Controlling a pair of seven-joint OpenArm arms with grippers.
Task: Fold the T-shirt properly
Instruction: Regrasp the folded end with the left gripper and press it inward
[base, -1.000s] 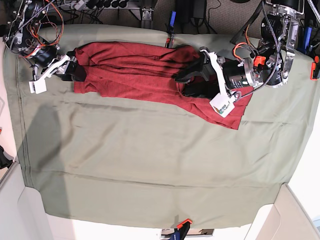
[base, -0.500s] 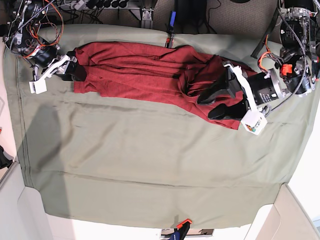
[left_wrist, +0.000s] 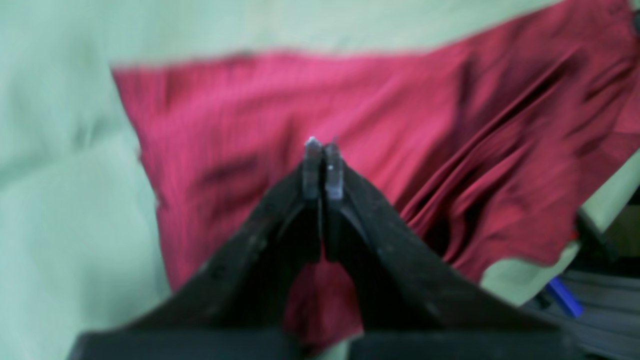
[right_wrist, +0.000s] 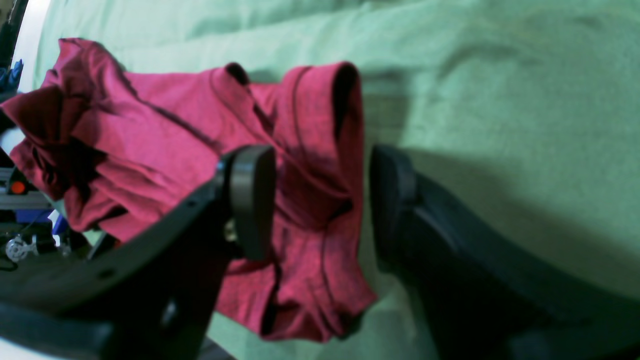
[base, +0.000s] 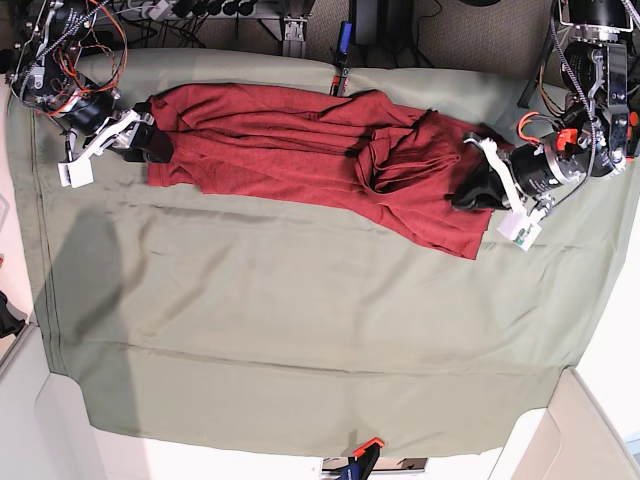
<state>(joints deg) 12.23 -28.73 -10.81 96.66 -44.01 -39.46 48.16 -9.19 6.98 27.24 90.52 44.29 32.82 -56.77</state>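
The dark red T-shirt (base: 290, 150) lies crumpled in a long band across the far side of the table. It also shows in the left wrist view (left_wrist: 240, 125) and the right wrist view (right_wrist: 165, 125). My left gripper (base: 460, 196) is at the shirt's right end; in its wrist view the left gripper (left_wrist: 322, 146) has its fingertips pressed together, with no cloth visible between them, above the fabric. My right gripper (base: 158, 143) is at the shirt's left end. In its wrist view the right gripper (right_wrist: 320, 200) is open, its jaws standing either side of a folded hemmed edge.
The sage-green table cover (base: 300, 320) spreads over the whole table. Cables and electronics (base: 60, 60) sit at the back left. A blue clamp (base: 345, 38) is at the far edge and an orange clamp (base: 368, 445) at the near edge.
My left arm has drawn back to the right, from nearer the shirt's middle to its right end, leaving the cloth there bunched. My right arm has not moved.
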